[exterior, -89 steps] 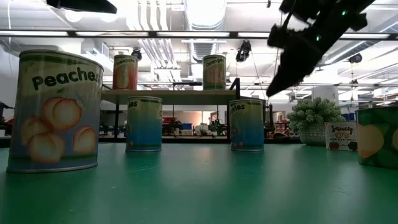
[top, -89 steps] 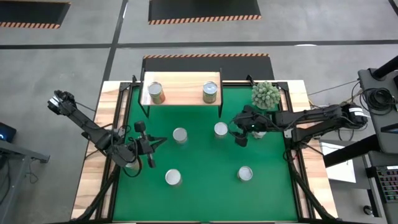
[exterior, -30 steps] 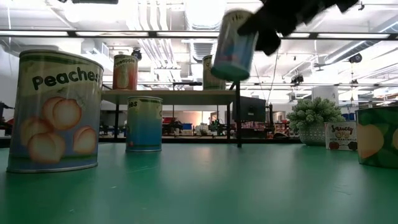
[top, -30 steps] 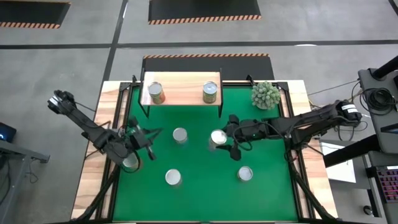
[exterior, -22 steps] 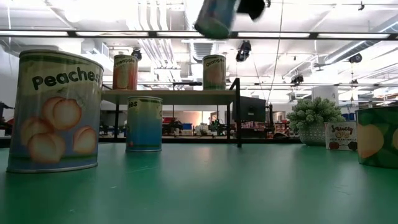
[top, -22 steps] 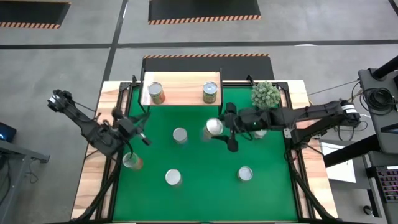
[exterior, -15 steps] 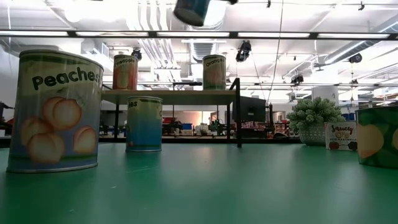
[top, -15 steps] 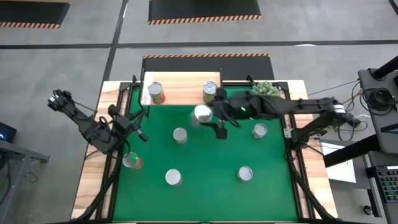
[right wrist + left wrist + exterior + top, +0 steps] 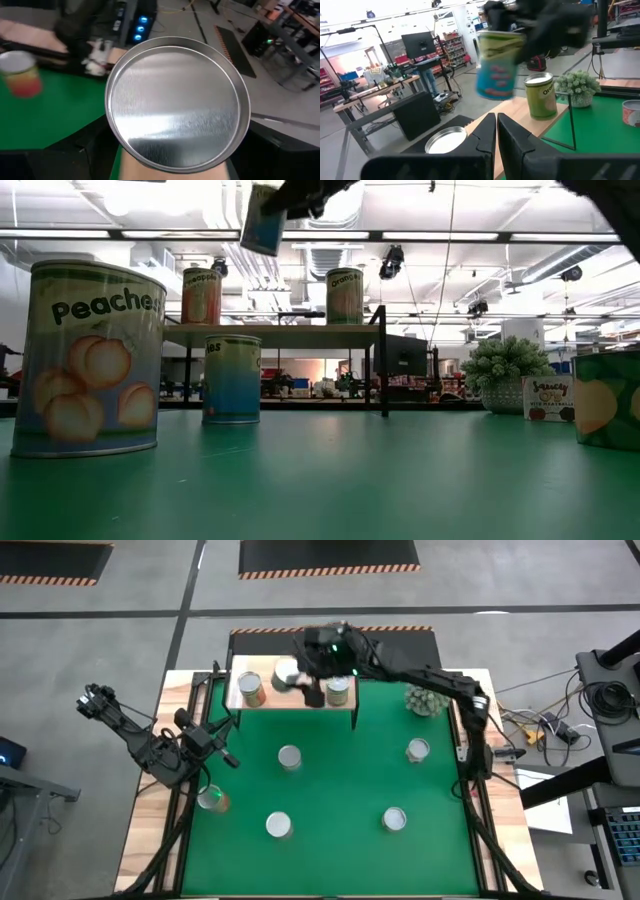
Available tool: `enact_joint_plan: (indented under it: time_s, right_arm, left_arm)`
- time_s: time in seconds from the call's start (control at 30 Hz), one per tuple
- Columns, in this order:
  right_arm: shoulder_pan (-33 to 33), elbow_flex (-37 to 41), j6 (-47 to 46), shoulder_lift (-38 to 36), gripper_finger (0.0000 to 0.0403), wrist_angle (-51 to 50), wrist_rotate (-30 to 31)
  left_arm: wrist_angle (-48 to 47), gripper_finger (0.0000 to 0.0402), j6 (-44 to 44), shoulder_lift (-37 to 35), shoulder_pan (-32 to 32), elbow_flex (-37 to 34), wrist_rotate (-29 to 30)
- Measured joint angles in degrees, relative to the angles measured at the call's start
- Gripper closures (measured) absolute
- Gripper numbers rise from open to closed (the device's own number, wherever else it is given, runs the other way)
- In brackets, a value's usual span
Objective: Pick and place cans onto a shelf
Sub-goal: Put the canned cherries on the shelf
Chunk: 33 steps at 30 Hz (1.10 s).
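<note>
While held above the shelf (image 9: 290, 690) between its two standing cans, a blue-green can (image 9: 286, 674) sits clamped in the right gripper (image 9: 303, 682); left gripper (image 9: 212, 732), fingers together, waits off the shelf's left-front corner.

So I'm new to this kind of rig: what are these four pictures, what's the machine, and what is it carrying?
Two dark robot arms work at a table covered by a green mat. One picture looks straight down, one looks level across the mat, and two come from cameras on the arms' wrists. The right hand holds a blue-labelled can in the air above the wooden shelf, between the two cans already standing there: an orange one and a green one. Five more cans stand on the mat, with a fuzzy plant in the far right corner. The left hand waits at the mat's left edge, apparently empty.
</note>
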State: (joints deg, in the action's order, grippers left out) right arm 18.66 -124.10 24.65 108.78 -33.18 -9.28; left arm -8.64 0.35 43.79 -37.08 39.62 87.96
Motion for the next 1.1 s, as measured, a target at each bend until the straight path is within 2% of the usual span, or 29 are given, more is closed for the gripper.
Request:
enact_joint_plan:
  time_s: [0.13, 0.3, 0.4, 1.1]
  right_arm:
    - [4.06, -4.88, -0.69, 5.51, 0.0109, -0.09, -0.29]
    - [8.0, -9.16, -2.46, 12.56, 0.0109, -0.32, -5.39]
    - [9.4, -10.92, -2.39, 15.37, 0.0109, -0.03, -5.79]
    - [10.2, -10.72, -2.13, 17.78, 0.0108, -2.98, -5.9]
  left_arm:
    - [-0.44, 0.0402, 0.14, 0.02, 0.0, 0.0, 0.0]
    - [-0.58, 0.0402, 0.44, 0.02, 0.0, -0.02, 0.0]
    - [-0.68, 0.0402, 0.6, 0.02, 0.0, -0.02, 0.0]
    - [-1.78, 0.0402, 1.52, 0.04, 0.0, -0.02, 0.02]
